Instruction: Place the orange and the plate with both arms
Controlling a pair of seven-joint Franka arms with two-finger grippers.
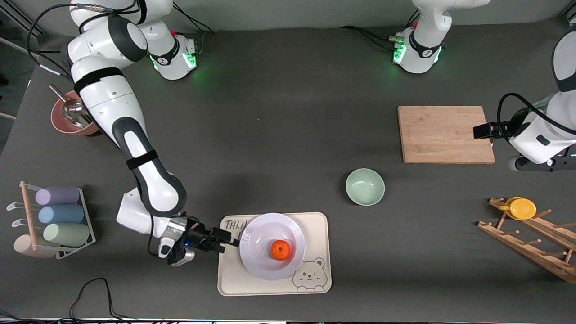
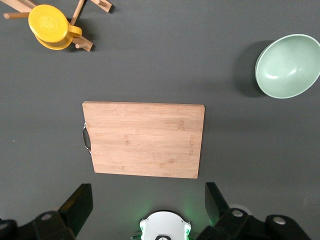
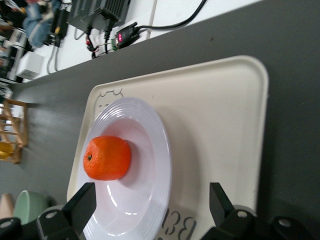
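Note:
The pale lavender-white plate [image 1: 265, 265] lies on the cream bear tray [image 1: 315, 225], with the orange [image 1: 281, 250] resting in it. My right gripper [image 1: 229, 239] is open and low over the tray, at the plate's rim on the side toward the right arm's end of the table. In the right wrist view the plate [image 3: 150, 150] and the orange [image 3: 106, 158] lie ahead of the right gripper [image 3: 150, 212], with the rim between the spread fingers. My left gripper [image 1: 542, 164] is open and empty, up in the air beside the wooden cutting board [image 1: 445, 134], and it waits.
A mint-green bowl [image 1: 365, 186] stands between the tray and the board. A wooden rack with a yellow cup [image 1: 522, 209] is at the left arm's end. A rack of pastel cups [image 1: 58, 216] and a pink bowl with a scoop [image 1: 72, 118] are at the right arm's end.

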